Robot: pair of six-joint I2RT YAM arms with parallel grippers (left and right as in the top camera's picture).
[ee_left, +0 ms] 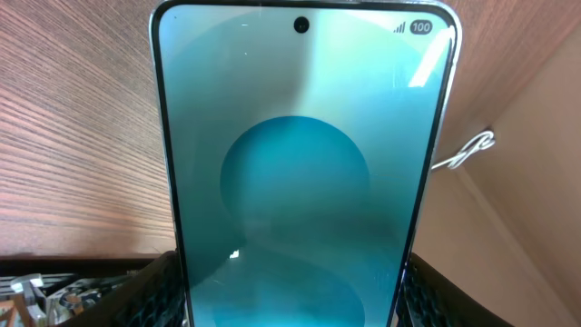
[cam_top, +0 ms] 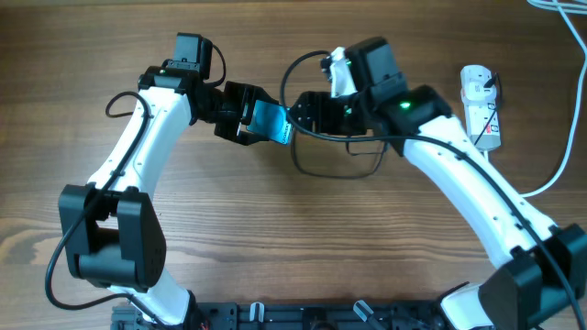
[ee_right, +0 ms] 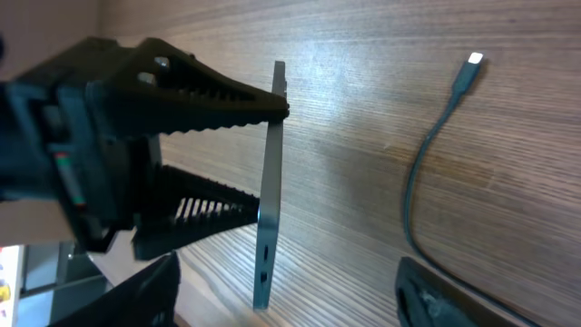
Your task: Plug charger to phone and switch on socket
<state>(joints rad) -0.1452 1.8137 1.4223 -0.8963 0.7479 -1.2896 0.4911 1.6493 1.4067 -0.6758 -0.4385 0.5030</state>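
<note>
My left gripper [cam_top: 246, 117] is shut on the phone [cam_top: 269, 122] and holds it above the table, teal screen up. In the left wrist view the phone [ee_left: 300, 154] fills the frame between my fingers [ee_left: 290, 282]. The right wrist view shows the phone edge-on [ee_right: 270, 173], its top end toward the camera. My right gripper [cam_top: 305, 112] is open and empty right beside that end; its fingers [ee_right: 286, 295] are spread on either side. The charger, a thin black cable [cam_top: 341, 170], loops on the table under my right arm. Its connector [ee_right: 471, 62] lies free on the wood.
The socket, a white power strip [cam_top: 481, 108] with a red marking, lies at the far right, with a thick white cord [cam_top: 561, 170] running off the right edge. A black frame [cam_top: 303, 316] runs along the front edge of the table.
</note>
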